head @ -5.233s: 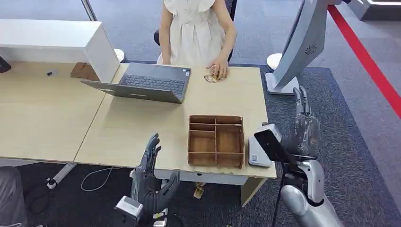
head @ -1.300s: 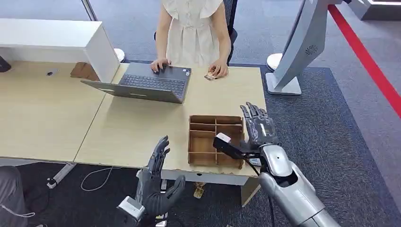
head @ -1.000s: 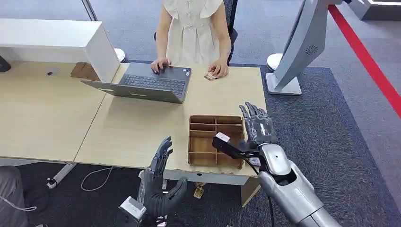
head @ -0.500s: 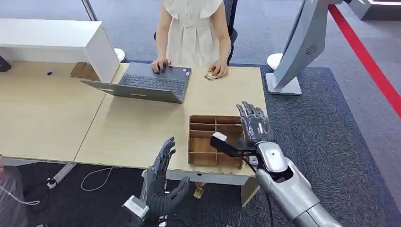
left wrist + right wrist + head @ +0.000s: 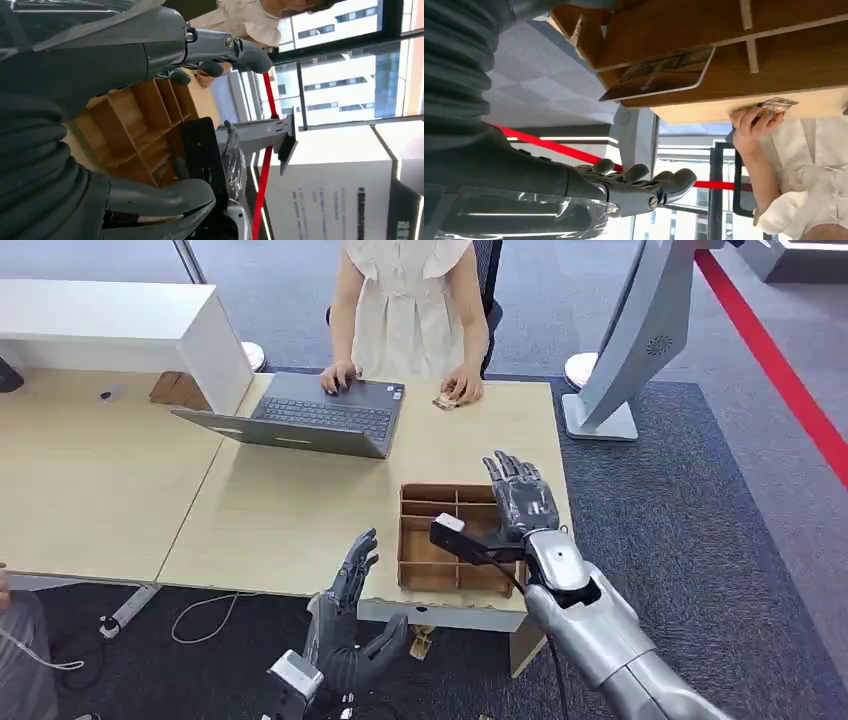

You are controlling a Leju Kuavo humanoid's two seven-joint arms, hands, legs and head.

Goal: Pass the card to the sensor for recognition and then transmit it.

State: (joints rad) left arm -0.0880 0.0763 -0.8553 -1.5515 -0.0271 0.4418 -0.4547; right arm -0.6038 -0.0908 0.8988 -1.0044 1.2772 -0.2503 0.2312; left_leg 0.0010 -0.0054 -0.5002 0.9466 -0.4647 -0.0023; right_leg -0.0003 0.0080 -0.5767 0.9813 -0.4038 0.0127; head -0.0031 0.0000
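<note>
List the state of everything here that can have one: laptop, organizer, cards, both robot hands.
Laptop: open.
Wooden organizer: a card lies in one compartment.
Second card: held by a person's hand.
Left hand: fingers apart, holding nothing.
Right hand: over the organizer, fingers spread, holding nothing.

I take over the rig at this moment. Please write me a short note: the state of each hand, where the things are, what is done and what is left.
Left hand: open, empty, in front of the table's near edge.
Right hand: open, empty, above the right side of the tray.
Card: lies in a tray compartment, not grasped. The person holds what looks like another card at the far edge.
Done: nothing yet.
Left: grasp the card, scan it, pass it on.
</note>
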